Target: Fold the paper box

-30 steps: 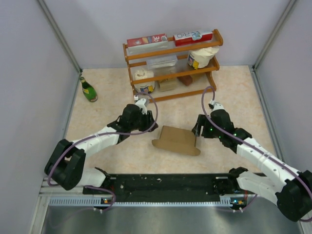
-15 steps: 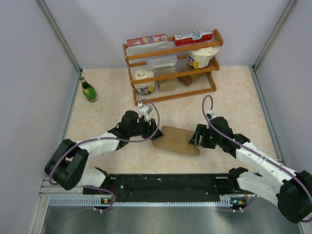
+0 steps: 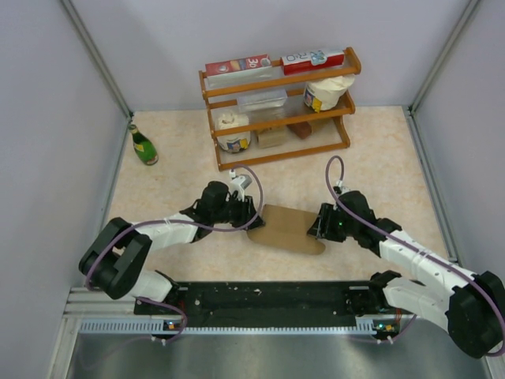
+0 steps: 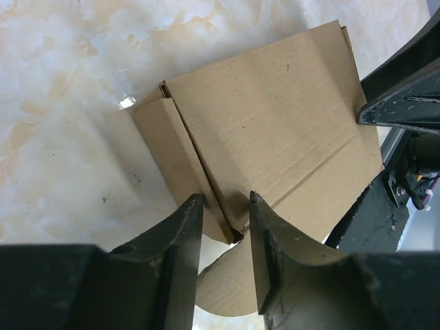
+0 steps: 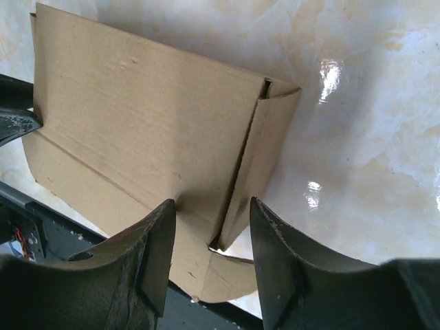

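Both tools are working at the ends of the paper box [image 3: 288, 225], which is lying at the centre of the top view on the desk [image 3: 173, 158]. Left tool [image 4: 225, 199] is standing partly open astride the raised left flap; right tool [image 5: 212, 206] is gaping wider astride the right one, neither visibly pinching. Side-flap folding seems under way; next, each needs to be closing and tipping its flap inward. Against a second ago, both tools are sitting lower in frame, hard by the box's ends.
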`<state>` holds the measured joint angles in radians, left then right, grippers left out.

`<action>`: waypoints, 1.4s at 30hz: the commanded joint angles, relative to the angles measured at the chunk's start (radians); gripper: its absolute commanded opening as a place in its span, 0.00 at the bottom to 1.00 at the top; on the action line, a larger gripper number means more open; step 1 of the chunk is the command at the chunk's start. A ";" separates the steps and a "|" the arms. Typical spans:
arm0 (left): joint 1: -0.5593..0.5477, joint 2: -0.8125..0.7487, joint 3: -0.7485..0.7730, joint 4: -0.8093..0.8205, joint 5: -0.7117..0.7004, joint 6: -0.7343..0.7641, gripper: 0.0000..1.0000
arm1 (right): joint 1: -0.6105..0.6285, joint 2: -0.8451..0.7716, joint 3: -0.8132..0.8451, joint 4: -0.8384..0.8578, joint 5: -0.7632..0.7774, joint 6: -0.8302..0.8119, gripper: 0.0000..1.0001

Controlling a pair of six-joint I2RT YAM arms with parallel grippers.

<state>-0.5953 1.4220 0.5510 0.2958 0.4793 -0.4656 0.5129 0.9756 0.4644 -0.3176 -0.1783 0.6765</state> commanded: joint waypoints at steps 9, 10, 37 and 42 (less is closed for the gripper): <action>-0.034 0.020 -0.014 0.080 0.018 0.002 0.26 | -0.005 0.008 -0.007 0.064 0.039 -0.014 0.38; -0.034 0.020 -0.017 0.078 0.018 0.001 0.26 | -0.004 0.009 -0.004 0.064 0.042 -0.017 0.37; -0.072 -0.219 -0.037 -0.135 -0.300 -0.045 0.28 | -0.004 0.169 0.230 -0.015 0.164 -0.284 0.53; -0.072 -0.307 -0.004 -0.236 -0.364 -0.021 0.39 | -0.005 0.071 0.220 -0.069 0.212 -0.278 0.59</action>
<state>-0.6632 1.1801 0.4942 0.1375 0.1947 -0.5163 0.5121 1.1378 0.6510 -0.3489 -0.0200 0.4133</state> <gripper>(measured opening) 0.369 0.571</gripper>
